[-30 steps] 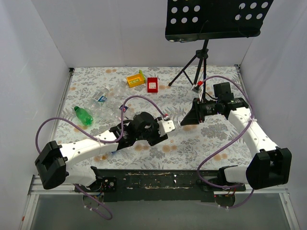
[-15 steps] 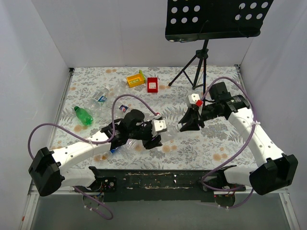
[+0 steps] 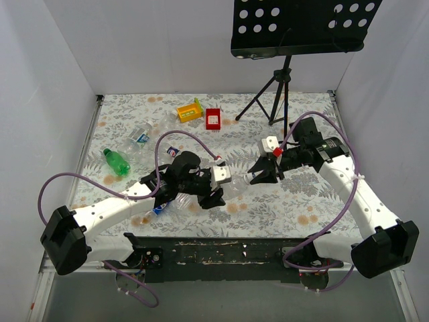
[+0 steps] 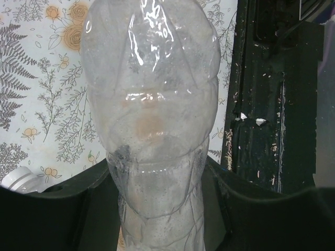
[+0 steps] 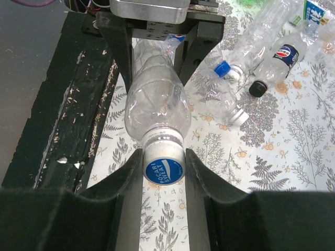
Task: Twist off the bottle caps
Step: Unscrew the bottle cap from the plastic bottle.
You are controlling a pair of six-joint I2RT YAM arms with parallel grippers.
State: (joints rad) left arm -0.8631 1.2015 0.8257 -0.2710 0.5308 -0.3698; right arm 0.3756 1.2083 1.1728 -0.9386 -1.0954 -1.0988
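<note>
Right end effector (image 3: 255, 178): advanced, now pinching blue round plastic cap (image 5: 164, 170).
Left end effector (image 3: 222, 189): clamps clear crumpled plastic bottle (image 4: 152, 104).

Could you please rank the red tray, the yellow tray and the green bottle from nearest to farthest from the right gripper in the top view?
From the right gripper:
1. Red tray, behind it and leftward.
2. Yellow tray, beside the red one, further left.
3. Green bottle, far across on the left side.
</note>
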